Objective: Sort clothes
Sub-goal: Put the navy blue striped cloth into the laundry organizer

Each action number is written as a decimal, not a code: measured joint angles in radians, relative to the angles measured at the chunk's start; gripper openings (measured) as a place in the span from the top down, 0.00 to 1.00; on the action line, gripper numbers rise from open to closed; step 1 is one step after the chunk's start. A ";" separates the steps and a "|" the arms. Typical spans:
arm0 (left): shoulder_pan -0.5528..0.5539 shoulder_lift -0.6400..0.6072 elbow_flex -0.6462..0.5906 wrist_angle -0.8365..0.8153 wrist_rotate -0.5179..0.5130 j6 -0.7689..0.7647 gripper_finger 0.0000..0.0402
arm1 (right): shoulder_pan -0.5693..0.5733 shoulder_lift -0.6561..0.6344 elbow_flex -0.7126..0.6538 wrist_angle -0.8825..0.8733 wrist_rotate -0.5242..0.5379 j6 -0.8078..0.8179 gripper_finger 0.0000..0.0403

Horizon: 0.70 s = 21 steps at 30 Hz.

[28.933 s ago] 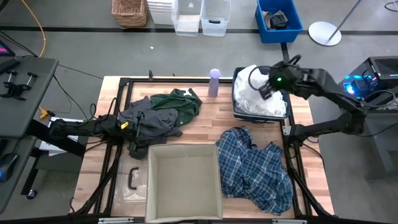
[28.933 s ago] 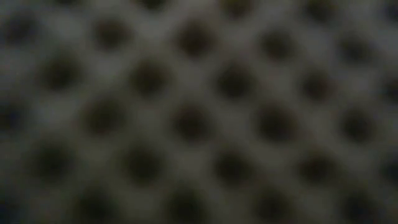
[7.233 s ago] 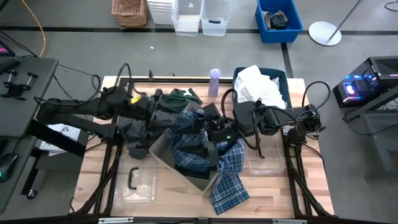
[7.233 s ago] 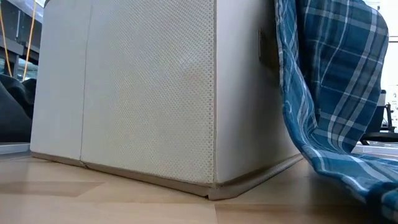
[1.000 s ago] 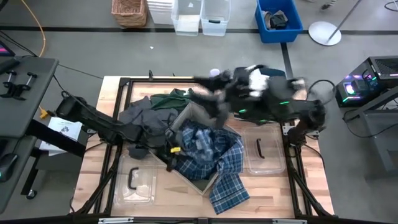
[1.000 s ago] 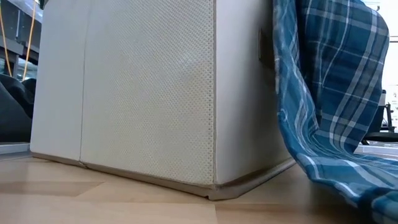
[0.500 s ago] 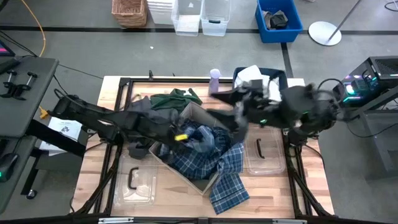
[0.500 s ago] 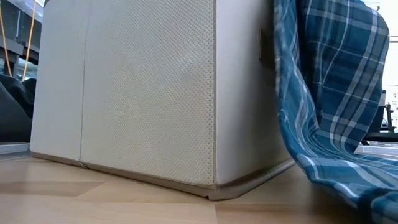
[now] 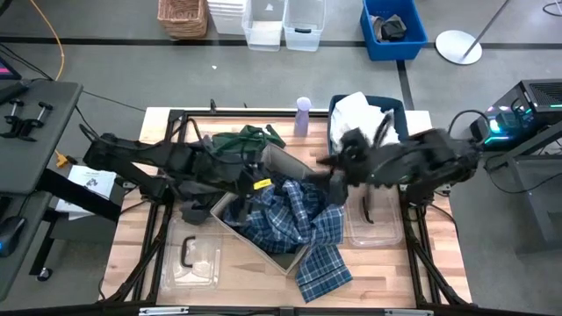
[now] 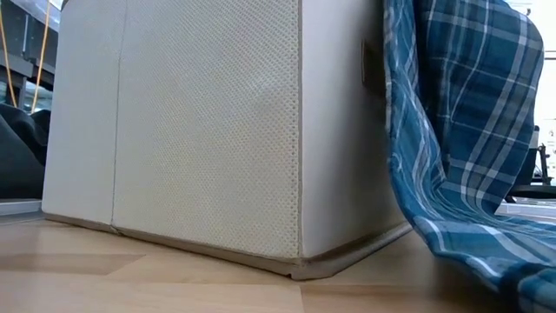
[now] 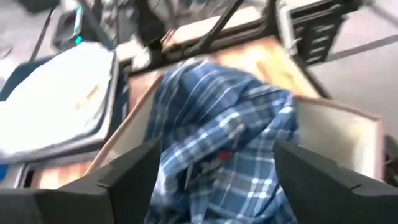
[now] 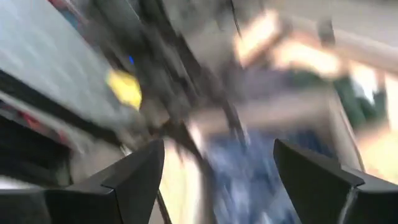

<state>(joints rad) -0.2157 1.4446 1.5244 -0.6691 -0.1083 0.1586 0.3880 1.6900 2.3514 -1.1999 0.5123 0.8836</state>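
We're mid-sort w/ the plaid shirt (image 9: 294, 224) half in the beige box (image 9: 263, 162), tail spilling over its near side; left gripper (image 11: 214, 180) spread wide above it, right gripper (image 12: 214, 180) also parted, holding nothing; next we'd tuck the tail in

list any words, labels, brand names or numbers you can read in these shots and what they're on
No text can be read in any view.
Yellow tag on the left gripper: no lettering can be made out.
Small dark patch on the beige fabric box: nothing legible on it.
Plaid shirt, dark blue bin and lavender bottle: no print shows.
Right wrist view: motion-blurred, nothing readable.
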 joint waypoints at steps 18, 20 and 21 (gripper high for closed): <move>0.031 -0.410 -0.452 0.449 0.055 -0.404 0.28 | 0.374 -0.024 -0.755 0.020 -0.475 0.708 0.26; 0.031 -0.412 -0.432 0.461 0.054 -0.373 0.28 | 0.390 -0.062 -0.828 0.019 -0.417 0.770 0.26; 0.031 -0.413 -0.417 0.467 0.053 -0.358 0.28 | 0.394 -0.089 -0.865 0.025 -0.373 0.796 0.26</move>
<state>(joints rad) -0.1852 1.0320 1.1074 -0.2016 -0.0550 -0.1996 0.7822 1.6009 1.4866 -1.1747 0.1398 1.6793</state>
